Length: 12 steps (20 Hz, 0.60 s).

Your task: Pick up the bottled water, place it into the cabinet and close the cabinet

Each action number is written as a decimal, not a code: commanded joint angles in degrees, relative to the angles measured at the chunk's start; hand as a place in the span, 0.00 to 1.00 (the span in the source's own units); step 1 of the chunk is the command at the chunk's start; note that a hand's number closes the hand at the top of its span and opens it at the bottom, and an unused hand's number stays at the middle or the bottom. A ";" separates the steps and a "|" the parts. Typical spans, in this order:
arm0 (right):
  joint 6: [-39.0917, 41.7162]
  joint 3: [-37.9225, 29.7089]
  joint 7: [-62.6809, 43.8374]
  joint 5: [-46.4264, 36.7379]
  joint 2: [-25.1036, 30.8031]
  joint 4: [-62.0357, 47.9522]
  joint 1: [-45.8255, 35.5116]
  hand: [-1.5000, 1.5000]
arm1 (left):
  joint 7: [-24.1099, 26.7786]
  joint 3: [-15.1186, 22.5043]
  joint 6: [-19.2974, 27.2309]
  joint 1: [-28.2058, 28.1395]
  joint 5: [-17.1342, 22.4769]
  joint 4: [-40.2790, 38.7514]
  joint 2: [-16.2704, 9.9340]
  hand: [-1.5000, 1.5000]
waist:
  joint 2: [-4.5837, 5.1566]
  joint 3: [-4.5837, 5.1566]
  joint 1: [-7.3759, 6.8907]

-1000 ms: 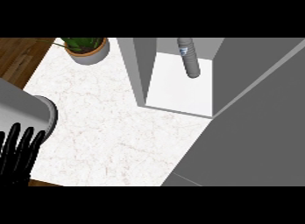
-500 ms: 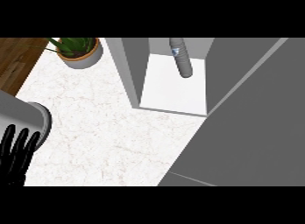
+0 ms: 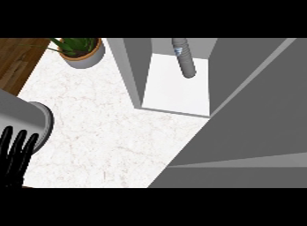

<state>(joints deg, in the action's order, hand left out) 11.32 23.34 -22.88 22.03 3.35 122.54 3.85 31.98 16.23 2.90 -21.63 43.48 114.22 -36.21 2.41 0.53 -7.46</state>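
Note:
The bottled water (image 3: 184,60) stands inside the open cabinet (image 3: 135,66), at the back of its white shelf floor, a grey bottle with a blue-marked label. The cabinet's big grey door (image 3: 254,114) slants across the right half of the view and hides the counter there. My left hand (image 3: 10,155) rests at the lower left edge, black fingers straight and pointing up, holding nothing and far from the bottle. My right hand shows nowhere.
A potted green plant (image 3: 80,49) stands at the counter's back left, by the wooden strip (image 3: 6,59). A large grey rounded body (image 3: 16,117) fills the left edge just above my hand. White marble counter (image 3: 104,128) lies between it and the cabinet.
The grey door's edge has crept a little to the left, covering more of the counter. The plant and cabinet have shifted slightly in view. My left hand has sunk a bit lower.

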 commanded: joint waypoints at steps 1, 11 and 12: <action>-11.03 -3.36 0.55 -0.82 -3.18 -9.30 -10.02 1.00 | -0.97 0.61 -0.95 0.46 0.59 0.66 -0.31 0.00 | 0.15 -0.19 -1.11; -26.00 -9.90 2.59 4.92 -3.33 -39.35 -43.26 1.00 | -1.58 -0.81 -1.87 2.07 1.76 -1.51 0.07 0.00 | -0.73 -0.44 0.22; -24.28 -11.61 3.17 6.44 -3.33 -42.81 -46.13 1.00 | -1.10 -1.49 -2.63 1.83 2.38 -3.04 0.25 0.00 | -0.71 -0.43 0.56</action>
<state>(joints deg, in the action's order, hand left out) -10.90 15.24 -21.05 25.51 0.39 92.03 -29.45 30.96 15.61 0.82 -20.48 44.90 112.86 -36.43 1.69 -0.10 -7.63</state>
